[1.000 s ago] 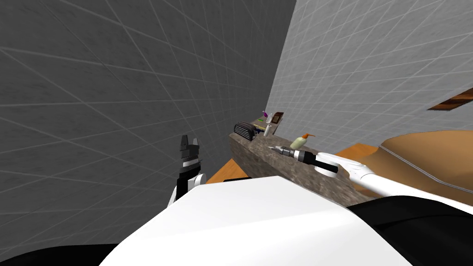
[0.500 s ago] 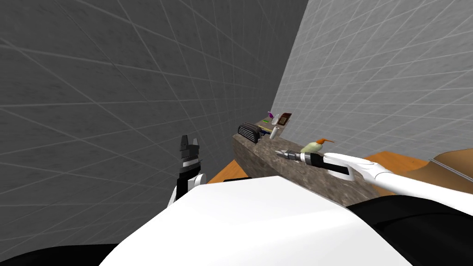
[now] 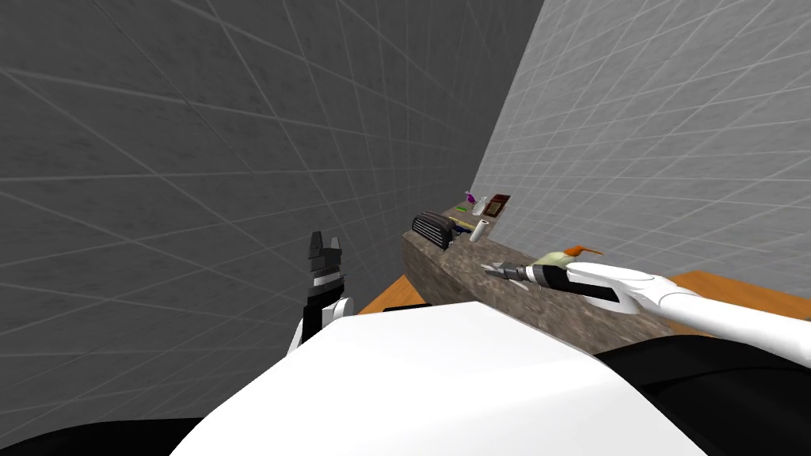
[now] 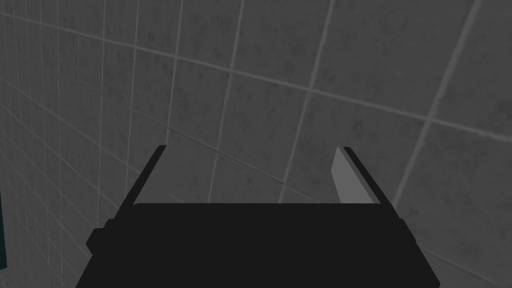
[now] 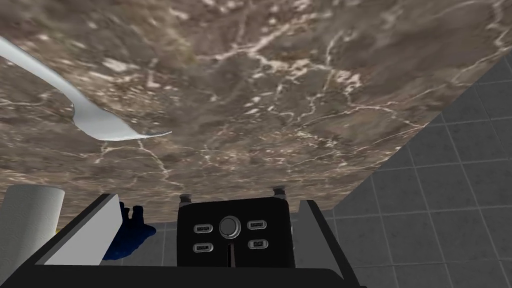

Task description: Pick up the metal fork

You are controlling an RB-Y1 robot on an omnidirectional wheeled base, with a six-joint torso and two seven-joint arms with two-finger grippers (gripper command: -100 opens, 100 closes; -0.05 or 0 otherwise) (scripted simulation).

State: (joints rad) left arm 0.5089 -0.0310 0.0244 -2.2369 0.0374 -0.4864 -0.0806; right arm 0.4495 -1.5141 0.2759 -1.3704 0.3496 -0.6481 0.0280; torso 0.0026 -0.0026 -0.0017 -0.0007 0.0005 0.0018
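A silvery fork [image 5: 95, 120] lies flat on the brown marbled counter [image 5: 280, 80]. My right gripper [image 5: 207, 202] hovers over that counter, open, with nothing between its fingers. The fork is ahead of it and off to one finger's side, apart from both fingers. In the head view the right gripper [image 3: 493, 270] reaches out over the counter [image 3: 475, 293], just in front of a soap bottle. My left gripper [image 3: 325, 247] is held up beside my chest, away from the counter; its fingers [image 4: 347, 172] stand open and empty.
A black toaster [image 5: 234, 235] stands straight ahead of the right gripper, with a white roll [image 5: 27, 220] and a blue object [image 5: 127, 237] beside it. A soap bottle with an orange pump [image 3: 558, 257] sits by the right wrist. Small items [image 3: 483, 204] crowd the counter's far end by the tiled walls.
The whole head view has swung, so the brown furniture at the right has left the picture. My right arm is still over about the same part of the counter, by the soap bottle. The left arm has not moved.
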